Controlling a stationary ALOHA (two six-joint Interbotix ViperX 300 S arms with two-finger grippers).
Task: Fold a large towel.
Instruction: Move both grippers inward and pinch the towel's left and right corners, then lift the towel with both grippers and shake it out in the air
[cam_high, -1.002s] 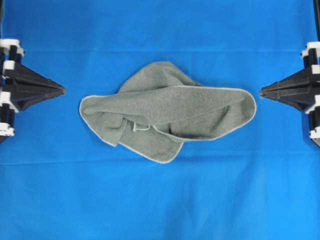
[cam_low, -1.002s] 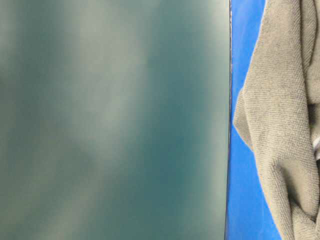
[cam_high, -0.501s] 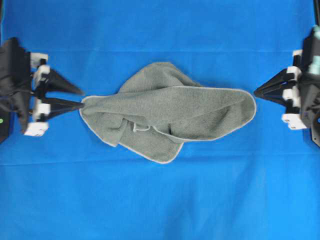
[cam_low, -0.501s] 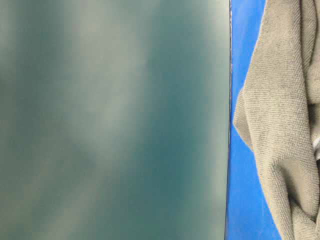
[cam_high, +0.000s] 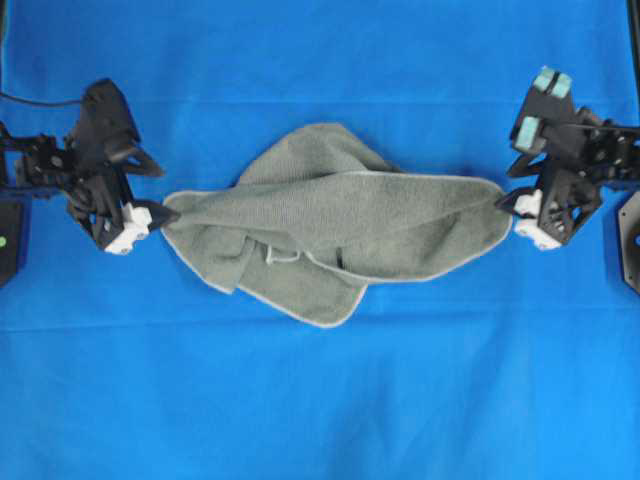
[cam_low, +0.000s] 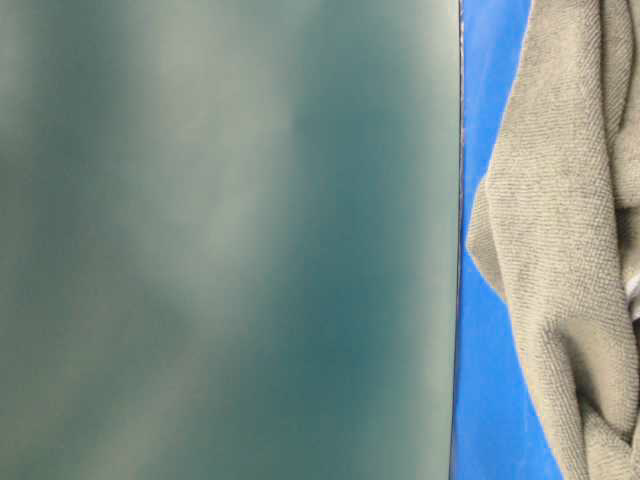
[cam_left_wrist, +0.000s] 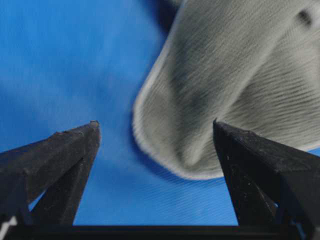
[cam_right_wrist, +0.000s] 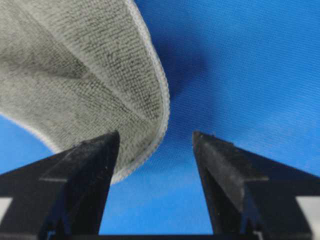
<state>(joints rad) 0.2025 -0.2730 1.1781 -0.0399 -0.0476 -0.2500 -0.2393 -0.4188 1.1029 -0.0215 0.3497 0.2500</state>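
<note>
Scene: A crumpled grey-green towel (cam_high: 335, 225) lies at the centre of a bright blue cloth surface (cam_high: 320, 400), flanked by two robot arms.
Towel: Bunched and partly doubled over, its pale hem curling from 9 o'clock round to 3 o'clock, with a loose flap toward 6 o'clock. It rests flat; nothing lifts it.
What changed: A second ago both arms sat parked at the far edges with fingers pinched together. Both have since swung inward and spread their fingers wide.
Left gripper (cam_left_wrist: 156, 131): Open, at the towel's 9 o'clock tip; the wrist view shows the rounded corner lying between the spread fingers, not yet clamped.
Right gripper (cam_right_wrist: 156, 137): Open, at the 3 o'clock tip; the hemmed corner sits against the inner side of one finger, unpinched.
Table-level view: Mostly blocked by a blurred dark panel; only a strip of towel shows.
Meaning for the task: Folding has barely begun. The arms look poised to seize opposite corners, probably to stretch the cloth flat first.
</note>
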